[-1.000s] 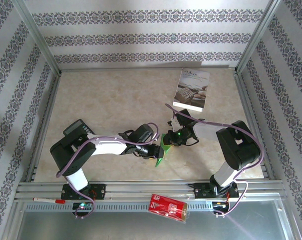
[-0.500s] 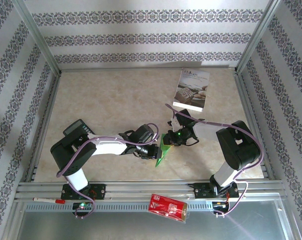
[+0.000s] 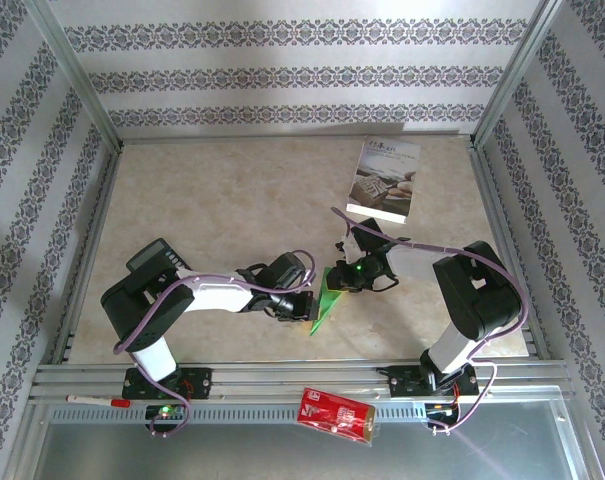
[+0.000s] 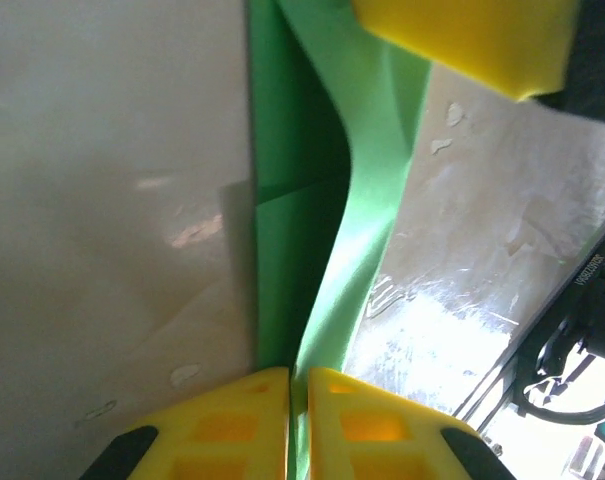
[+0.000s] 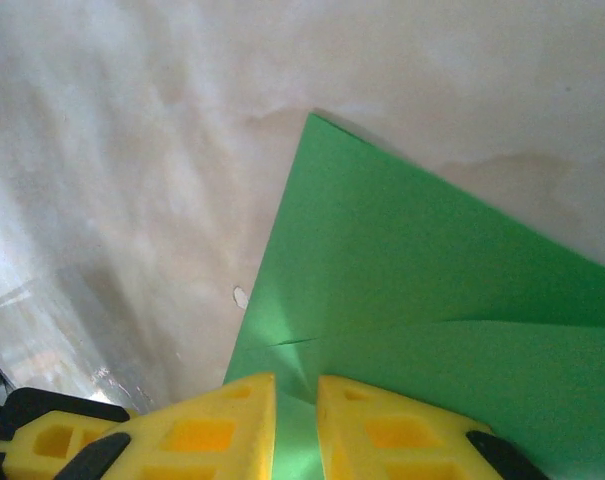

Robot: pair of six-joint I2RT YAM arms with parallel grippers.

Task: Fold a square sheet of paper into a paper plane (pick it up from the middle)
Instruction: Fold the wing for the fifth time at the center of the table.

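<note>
Left gripper (image 4: 300,378) has its yellow fingers nipped almost together on one edge of the green paper (image 3: 324,300). The right gripper (image 5: 295,385) pinches the same paper from the opposite side, jaws slightly wider. Already creased and partly folded, the paper is held between them over the table (image 3: 212,200), nearer the arms than the white booklet (image 3: 384,180) and slightly to its left.

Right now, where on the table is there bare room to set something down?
The back-left table is bare, bordered by back wall, booklet and left arm. Crowded front centre: left gripper and right gripper both pinch the green paper.
</note>
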